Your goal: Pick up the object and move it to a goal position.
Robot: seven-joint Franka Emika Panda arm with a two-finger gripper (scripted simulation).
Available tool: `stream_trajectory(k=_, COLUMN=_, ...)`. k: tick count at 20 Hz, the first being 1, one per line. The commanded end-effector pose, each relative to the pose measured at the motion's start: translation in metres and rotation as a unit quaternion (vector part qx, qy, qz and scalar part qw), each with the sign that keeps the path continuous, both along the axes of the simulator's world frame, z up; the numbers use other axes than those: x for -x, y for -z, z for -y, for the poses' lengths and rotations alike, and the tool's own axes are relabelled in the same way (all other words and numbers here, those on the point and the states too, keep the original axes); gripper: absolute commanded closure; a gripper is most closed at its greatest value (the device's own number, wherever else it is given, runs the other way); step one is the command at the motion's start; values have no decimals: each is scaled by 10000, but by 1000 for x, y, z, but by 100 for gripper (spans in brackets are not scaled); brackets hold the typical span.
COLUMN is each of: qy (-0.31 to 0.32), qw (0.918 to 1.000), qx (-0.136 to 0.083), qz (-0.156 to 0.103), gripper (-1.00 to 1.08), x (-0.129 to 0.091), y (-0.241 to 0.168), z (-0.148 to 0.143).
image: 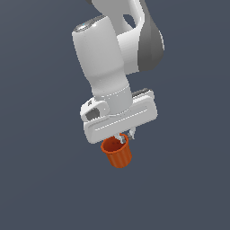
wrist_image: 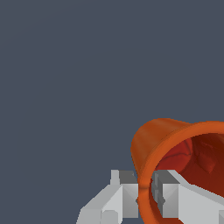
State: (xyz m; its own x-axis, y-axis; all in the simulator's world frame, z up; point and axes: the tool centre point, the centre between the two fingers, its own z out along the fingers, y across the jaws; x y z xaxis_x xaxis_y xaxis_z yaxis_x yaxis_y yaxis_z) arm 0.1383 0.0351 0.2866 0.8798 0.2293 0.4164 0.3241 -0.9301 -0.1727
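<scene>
The object is a small orange-red tapered cup point(image: 118, 153) with a flared rim. It hangs just under the white gripper point(image: 124, 137) in the exterior view, slightly tilted. In the wrist view the cup point(wrist_image: 151, 142) fills the lower corner with its open mouth toward the camera. The gripper point(wrist_image: 145, 194) is shut on the cup's rim wall: one finger point(wrist_image: 118, 194) is outside the wall and the other finger point(wrist_image: 181, 197) is inside the cup. The cup touches nothing else.
Only a flat dark blue-grey background shows around the arm and cup in both views. The white arm link point(image: 101, 58) rises above the gripper. No goal marker or other object is visible.
</scene>
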Motion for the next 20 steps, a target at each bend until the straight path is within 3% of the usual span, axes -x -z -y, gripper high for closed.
stream_trajectory(k=1, qy=-46, qw=9990, qx=-203, qz=408, gripper=108, x=-4, y=-43, z=-3)
stream_trajectory(k=11, qy=-184, qw=9852, qx=-811, qz=1500, gripper=108, x=5, y=-160, z=-3)
stream_trajectory(k=20, qy=-252, qw=9721, qx=-1134, qz=2039, gripper=108, x=19, y=-217, z=4)
